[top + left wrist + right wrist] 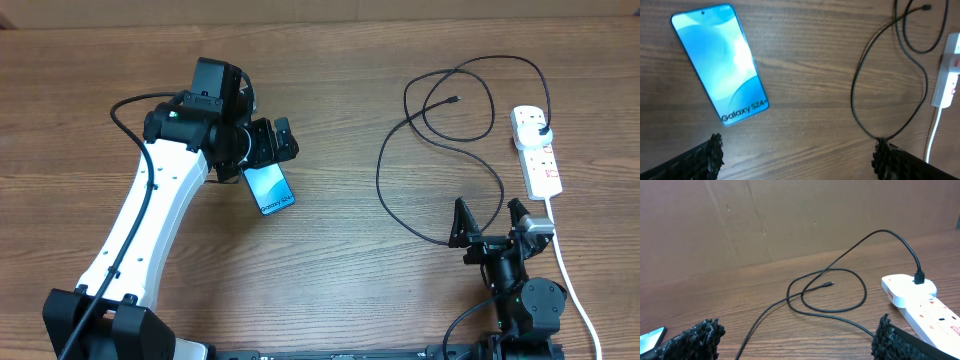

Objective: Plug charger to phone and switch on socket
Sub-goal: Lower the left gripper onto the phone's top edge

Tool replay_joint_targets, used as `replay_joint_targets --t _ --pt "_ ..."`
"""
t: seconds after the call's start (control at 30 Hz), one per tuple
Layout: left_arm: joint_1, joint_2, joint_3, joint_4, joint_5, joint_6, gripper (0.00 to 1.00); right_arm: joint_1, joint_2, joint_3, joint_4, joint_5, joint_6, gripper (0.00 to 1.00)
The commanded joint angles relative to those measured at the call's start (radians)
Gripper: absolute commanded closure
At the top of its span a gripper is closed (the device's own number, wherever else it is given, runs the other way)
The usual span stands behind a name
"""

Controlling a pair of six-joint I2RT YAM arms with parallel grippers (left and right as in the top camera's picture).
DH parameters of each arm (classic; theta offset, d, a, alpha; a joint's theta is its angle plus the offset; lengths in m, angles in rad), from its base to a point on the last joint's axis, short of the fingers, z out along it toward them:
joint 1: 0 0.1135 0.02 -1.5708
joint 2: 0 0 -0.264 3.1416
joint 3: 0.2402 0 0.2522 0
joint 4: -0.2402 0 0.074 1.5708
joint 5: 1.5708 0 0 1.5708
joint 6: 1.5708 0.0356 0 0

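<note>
Overhead shows the charger (378,172) looping between phone (268,187) and socket (537,150).

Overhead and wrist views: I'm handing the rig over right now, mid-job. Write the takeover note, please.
Left end effector: open, empty, well above the phone.
Right end effector: open, empty, near the socket.
Phone lies screen-up on the table, nothing plugged in. Charger loops loose between phone and socket; its connector tip lies free on the wood.
Done: its plug sits in the socket.
Left: bring the tip into the phone, then flip the socket's switch; the switch position cannot be read here.
</note>
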Motion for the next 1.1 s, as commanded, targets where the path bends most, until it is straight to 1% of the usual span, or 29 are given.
replay_joint_targets --t 0.0,0.23,0.67,0.83,0.93,1.07 --pt "-0.006 0.003 0.023 -0.035 0.006 -0.020 0.00 0.005 0.001 -0.010 0.004 0.009 -0.008 0.00" --pt "-0.006 0.003 0.023 -0.112 -0.084 -0.021 0.00 0.005 0.001 -0.010 0.004 0.009 -0.008 0.00" --pt "-0.006 0.003 0.023 -0.105 -0.094 -0.028 0.00 0.005 0.001 -0.010 0.004 0.009 -0.008 0.00" --pt "-0.008 0.008 0.023 -0.113 -0.141 -0.142 0.00 0.005 0.001 -0.010 0.004 0.009 -0.008 0.00" --pt "-0.023 0.018 0.023 -0.105 -0.182 -0.168 0.00 0.005 0.001 -0.010 0.004 0.009 -0.008 0.00" --pt "-0.047 0.043 0.024 -0.118 -0.240 -0.230 0.00 0.005 0.001 -0.010 0.004 0.009 -0.008 0.00"
